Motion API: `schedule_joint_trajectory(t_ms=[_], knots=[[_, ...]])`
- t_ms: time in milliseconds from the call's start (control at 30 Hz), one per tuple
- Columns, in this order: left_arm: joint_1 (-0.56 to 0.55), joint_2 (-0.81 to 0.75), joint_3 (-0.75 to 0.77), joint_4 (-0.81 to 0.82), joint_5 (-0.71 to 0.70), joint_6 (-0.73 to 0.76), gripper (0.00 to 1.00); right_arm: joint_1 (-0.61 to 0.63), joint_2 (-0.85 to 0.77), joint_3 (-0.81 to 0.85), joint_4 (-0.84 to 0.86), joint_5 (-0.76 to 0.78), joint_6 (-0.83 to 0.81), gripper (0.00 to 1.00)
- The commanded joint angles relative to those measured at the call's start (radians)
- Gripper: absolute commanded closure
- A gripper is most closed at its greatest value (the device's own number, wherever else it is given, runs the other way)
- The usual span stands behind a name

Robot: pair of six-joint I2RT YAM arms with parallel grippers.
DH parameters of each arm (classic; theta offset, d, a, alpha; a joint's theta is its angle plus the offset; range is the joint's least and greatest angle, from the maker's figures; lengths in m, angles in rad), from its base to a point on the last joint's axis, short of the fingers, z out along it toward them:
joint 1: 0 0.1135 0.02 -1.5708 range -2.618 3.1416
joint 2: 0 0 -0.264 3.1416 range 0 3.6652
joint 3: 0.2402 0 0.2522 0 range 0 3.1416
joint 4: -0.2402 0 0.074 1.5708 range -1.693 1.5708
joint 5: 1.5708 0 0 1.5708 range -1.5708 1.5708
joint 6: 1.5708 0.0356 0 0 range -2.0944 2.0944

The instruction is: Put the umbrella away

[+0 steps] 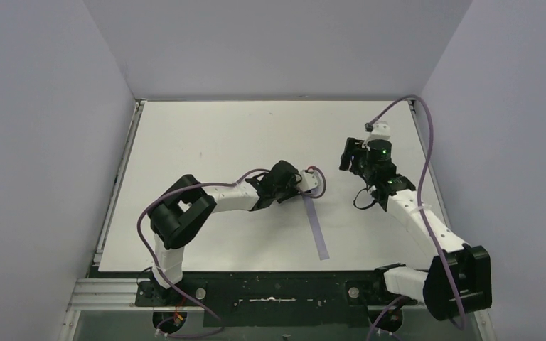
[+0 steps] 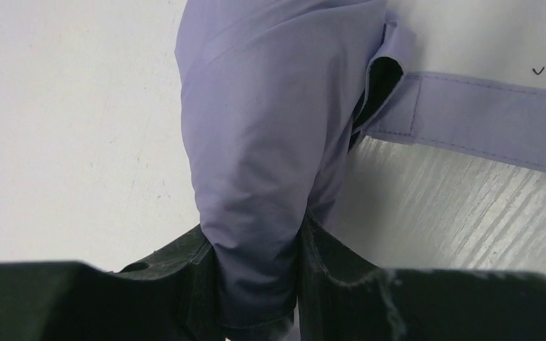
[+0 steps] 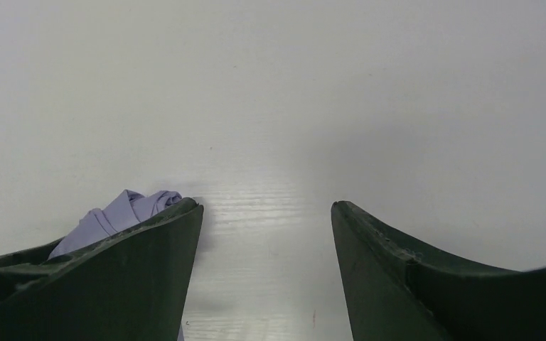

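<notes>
The umbrella (image 2: 263,121) is a folded lavender bundle lying on the white table. My left gripper (image 2: 256,241) is shut on the near end of its fabric, which is pinched between both jaws. A long flat lavender strap (image 2: 483,117) runs off to the right of the bundle. In the top view the strap (image 1: 318,231) trails toward the near edge from my left gripper (image 1: 295,181), which hides most of the bundle. My right gripper (image 3: 266,213) is open and empty, raised well above the table. A bit of the umbrella's fabric (image 3: 124,211) shows behind its left finger. In the top view the right gripper (image 1: 347,162) is to the right of the umbrella.
The white table (image 1: 206,135) is walled in by grey panels on the left, back and right. Purple cables (image 1: 426,163) loop along both arms. The arm bases and a black rail (image 1: 277,291) run along the near edge.
</notes>
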State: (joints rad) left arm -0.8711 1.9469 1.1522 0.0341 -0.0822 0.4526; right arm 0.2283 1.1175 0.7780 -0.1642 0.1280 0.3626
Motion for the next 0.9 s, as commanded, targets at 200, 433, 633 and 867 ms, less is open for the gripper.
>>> schedule_joint_trajectory(t_ms=[200,433,633,867], knots=[[-0.074,0.029,-0.132,0.088,-0.108,0.158,1.00,-0.055,0.373,0.279,-0.019,-0.825,-0.662,0.30],[-0.111,0.027,-0.207,0.209,-0.159,0.228,1.00,-0.053,0.527,0.470,-0.359,-0.938,-0.910,0.30],[-0.131,0.042,-0.222,0.227,-0.171,0.278,1.00,-0.024,0.664,0.626,-0.674,-0.901,-1.150,0.32],[-0.144,0.050,-0.237,0.239,-0.157,0.301,1.00,0.017,0.695,0.641,-0.695,-0.869,-1.223,0.32]])
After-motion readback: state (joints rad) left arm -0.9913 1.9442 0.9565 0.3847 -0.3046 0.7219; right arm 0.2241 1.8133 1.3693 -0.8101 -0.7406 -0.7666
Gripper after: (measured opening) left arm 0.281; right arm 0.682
